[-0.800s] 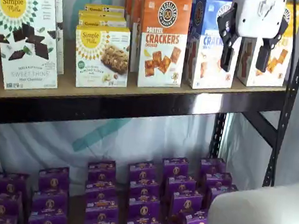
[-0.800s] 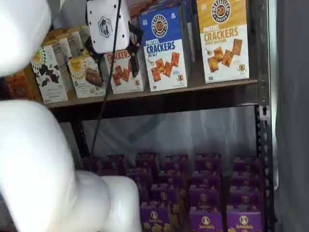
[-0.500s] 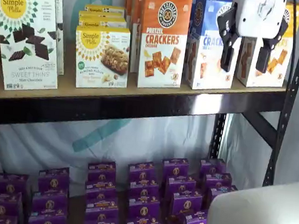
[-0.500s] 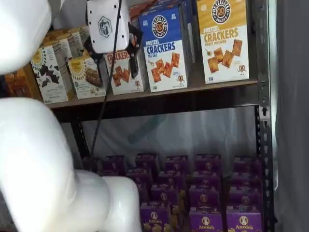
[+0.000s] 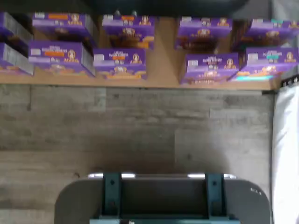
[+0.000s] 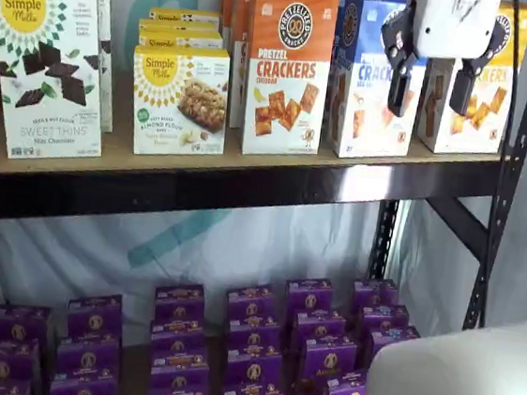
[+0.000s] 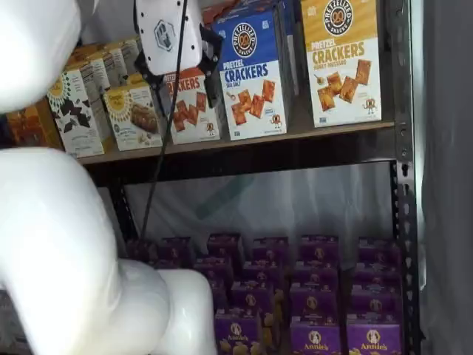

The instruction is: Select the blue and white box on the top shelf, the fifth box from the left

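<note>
- Wrist view: we see only purple boxes (image 5: pixel 119 63) on the lower level and floor; the target is out of sight, so we get no guidance from here
- Shelf view: our gripper (image 6: pixel 432 91), fingers parted and empty, hangs before the blue and white box (image 6: pixel 370 77) on the top shelf (image 6: pixel 201 167); drifting right could catch the yellow-topped box (image 6: pixel 481 102)
- Shelf view: the orange-topped box (image 7: pixel 191 103) stands close beside the target; a wide approach could knock it

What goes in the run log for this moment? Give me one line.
phase: approach | gripper: open, empty, in front of top shelf | target: blue and white box, upright, untouched | contact: none
</note>
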You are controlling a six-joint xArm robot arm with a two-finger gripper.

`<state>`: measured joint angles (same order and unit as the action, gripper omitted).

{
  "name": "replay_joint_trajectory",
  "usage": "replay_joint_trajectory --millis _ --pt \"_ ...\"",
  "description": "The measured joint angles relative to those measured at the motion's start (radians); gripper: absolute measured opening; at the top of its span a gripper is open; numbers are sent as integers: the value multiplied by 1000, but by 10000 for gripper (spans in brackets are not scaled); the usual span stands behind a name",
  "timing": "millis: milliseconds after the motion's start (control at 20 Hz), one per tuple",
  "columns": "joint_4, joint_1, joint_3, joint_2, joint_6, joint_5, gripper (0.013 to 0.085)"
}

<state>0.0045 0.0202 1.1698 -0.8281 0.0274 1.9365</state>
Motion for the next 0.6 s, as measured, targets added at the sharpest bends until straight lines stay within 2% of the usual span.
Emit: replay_joint_trajectory --millis 400,600 --pt "14 -53 91 97 -47 -81 850" --pt "7 -62 143 148 -58 -93 850"
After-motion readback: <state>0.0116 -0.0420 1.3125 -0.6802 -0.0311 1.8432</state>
